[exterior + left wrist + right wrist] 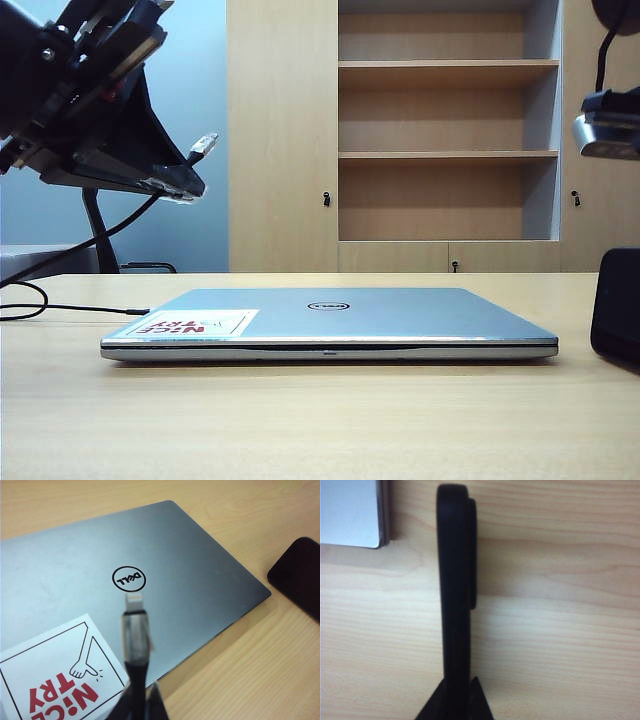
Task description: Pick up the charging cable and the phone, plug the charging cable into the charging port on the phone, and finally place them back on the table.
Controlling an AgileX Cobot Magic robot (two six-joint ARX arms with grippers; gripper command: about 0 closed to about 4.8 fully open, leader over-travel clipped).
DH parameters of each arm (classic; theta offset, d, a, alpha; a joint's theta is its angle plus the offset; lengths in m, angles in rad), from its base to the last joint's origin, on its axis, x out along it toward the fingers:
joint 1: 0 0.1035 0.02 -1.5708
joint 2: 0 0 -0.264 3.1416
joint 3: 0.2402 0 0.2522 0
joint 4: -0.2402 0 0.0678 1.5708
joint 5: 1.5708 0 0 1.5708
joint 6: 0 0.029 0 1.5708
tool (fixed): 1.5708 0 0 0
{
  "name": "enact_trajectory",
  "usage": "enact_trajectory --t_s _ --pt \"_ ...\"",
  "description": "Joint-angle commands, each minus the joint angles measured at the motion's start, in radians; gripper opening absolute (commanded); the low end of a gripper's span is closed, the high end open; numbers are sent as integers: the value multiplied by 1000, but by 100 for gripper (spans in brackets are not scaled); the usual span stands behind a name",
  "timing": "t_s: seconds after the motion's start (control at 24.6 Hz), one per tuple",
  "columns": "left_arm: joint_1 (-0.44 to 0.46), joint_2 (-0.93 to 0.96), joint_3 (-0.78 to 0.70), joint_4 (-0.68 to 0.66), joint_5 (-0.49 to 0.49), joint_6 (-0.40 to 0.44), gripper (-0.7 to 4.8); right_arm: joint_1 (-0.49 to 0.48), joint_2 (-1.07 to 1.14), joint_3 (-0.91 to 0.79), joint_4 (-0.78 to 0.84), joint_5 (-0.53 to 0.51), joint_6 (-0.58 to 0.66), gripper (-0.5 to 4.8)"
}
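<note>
My left gripper hangs above the left end of the table, shut on the charging cable. The cable's silvery plug tip sticks out past the fingers, over the laptop lid. Its black cord trails down to the tabletop at the left. In the right wrist view my right gripper is shut on the phone, seen edge-on as a thin black slab over the wood. The phone shows at the exterior view's right edge, and as a dark corner beside the laptop. I cannot make out the charging port.
A closed silver Dell laptop with a red-and-white sticker lies across the middle of the table; its corner is near the phone. Part of the right arm shows at the upper right. A wooden shelf unit stands behind.
</note>
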Motion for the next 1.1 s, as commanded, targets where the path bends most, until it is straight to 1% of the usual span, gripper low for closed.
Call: enact_trajectory --t_s 0.04,0.16,0.24,0.28,0.37,0.65,0.81,0.85,0.89,0.94,1.06,1.1 --pt "-1 -2 4 6 3 5 -6 1 32 7 10 -4 2 -2" --pt "-1 -2 4 6 3 5 -6 1 61 7 11 -26 2 3" --pt "-1 -2 4 6 3 5 -6 1 69 7 13 -46 2 60" --pt "-1 -2 4 6 3 5 -6 1 74 7 17 -58 2 127" --pt "-1 -2 4 6 3 5 -6 1 76 7 22 -71 2 130" --pt "-1 -2 4 6 3 4 -6 1 131 3 43 -68 1 129" --pt "-1 -2 4 6 3 5 -6 1 190 3 27 -68 0 126" --pt "-1 -2 4 6 3 4 -6 1 203 3 21 -68 0 104" --pt "-1 -2 4 6 3 4 -6 1 206 4 18 -67 0 68" --pt "-1 -2 4 5 3 4 -6 1 204 7 13 -68 0 -3" --pt "-3 -2 4 -5 3 2 -6 1 199 43 -7 -72 -6 -6" --pt "-8 -2 4 -21 3 -1 -6 1 187 78 -10 -96 -12 -6"
